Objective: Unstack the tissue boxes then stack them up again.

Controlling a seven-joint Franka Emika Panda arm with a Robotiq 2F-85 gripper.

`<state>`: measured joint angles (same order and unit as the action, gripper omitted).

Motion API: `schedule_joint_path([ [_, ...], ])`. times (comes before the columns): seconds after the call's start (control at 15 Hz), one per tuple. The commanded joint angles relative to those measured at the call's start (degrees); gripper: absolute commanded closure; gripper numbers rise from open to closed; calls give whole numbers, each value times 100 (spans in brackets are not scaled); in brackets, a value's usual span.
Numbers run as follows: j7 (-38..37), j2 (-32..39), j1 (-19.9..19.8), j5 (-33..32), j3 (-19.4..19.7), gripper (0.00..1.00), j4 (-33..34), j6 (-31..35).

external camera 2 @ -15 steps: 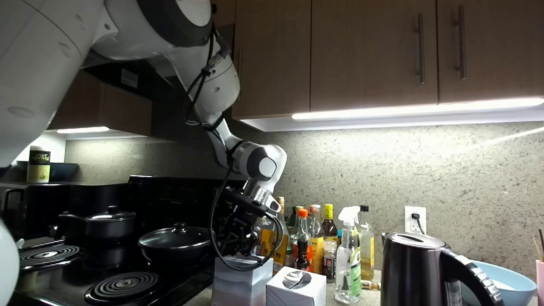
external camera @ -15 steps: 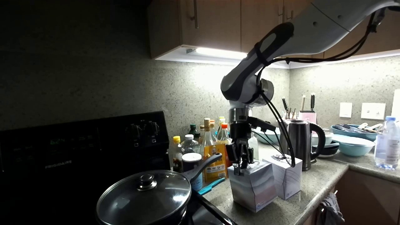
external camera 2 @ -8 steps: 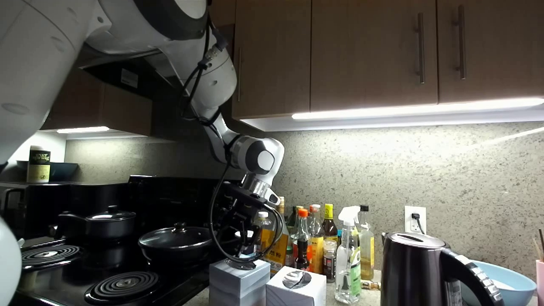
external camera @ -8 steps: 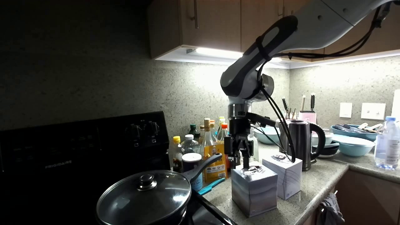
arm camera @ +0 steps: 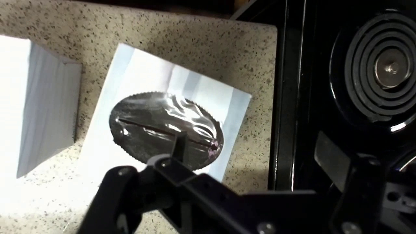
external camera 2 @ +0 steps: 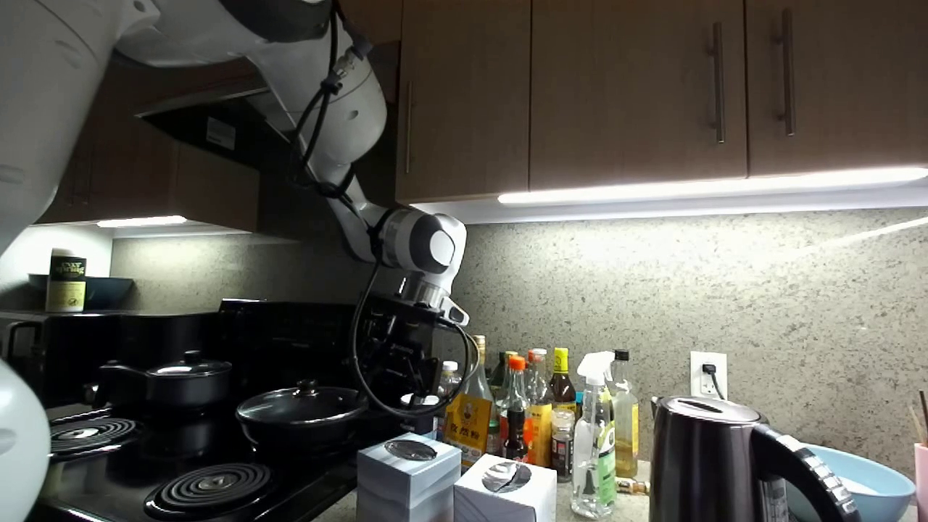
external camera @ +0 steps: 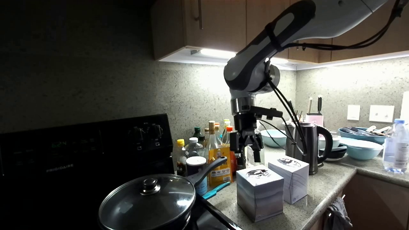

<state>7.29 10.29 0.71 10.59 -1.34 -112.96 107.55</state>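
While the grey box (external camera: 260,198) and white box (external camera: 294,183) stand side by side on the counter (external camera: 326,179), the gripper (external camera: 249,160) is above the grey box, jaws spread wide, holding nothing. The arm (external camera: 265,51) slopes down to a near-vertical wrist (external camera: 243,105).

The rounded arm (external camera 2: 351,119) is white with dark panels (external camera: 303,16), black cables (external camera 2: 331,85) and a silver wrist ring (external camera: 237,106); the black pincer (external camera: 249,161) bears round screws (arm camera: 266,227).

Bright strip lights (external camera 2: 710,188) under wood-toned cabinets (external camera 2: 638,94) wash the speckled wall (external camera 2: 797,290) above a flecked counter (external camera: 324,182).
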Motion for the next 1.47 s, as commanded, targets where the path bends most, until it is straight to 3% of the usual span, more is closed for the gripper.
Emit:
schedule_joint_path([
  [0.0, -406, -603, -9, -283, 57, 0, -396, -207],
  [0.6, -499, -1368, -318, -579, 477, 0, -1166, -86],
  [0.67, -476, -1085, -266, -450, 430, 0, -840, -217],
  [1.13, -489, -1030, -299, -463, 442, 0, -806, -191],
  [1.4, -521, -758, -484, -473, 652, 0, -656, -113],
])
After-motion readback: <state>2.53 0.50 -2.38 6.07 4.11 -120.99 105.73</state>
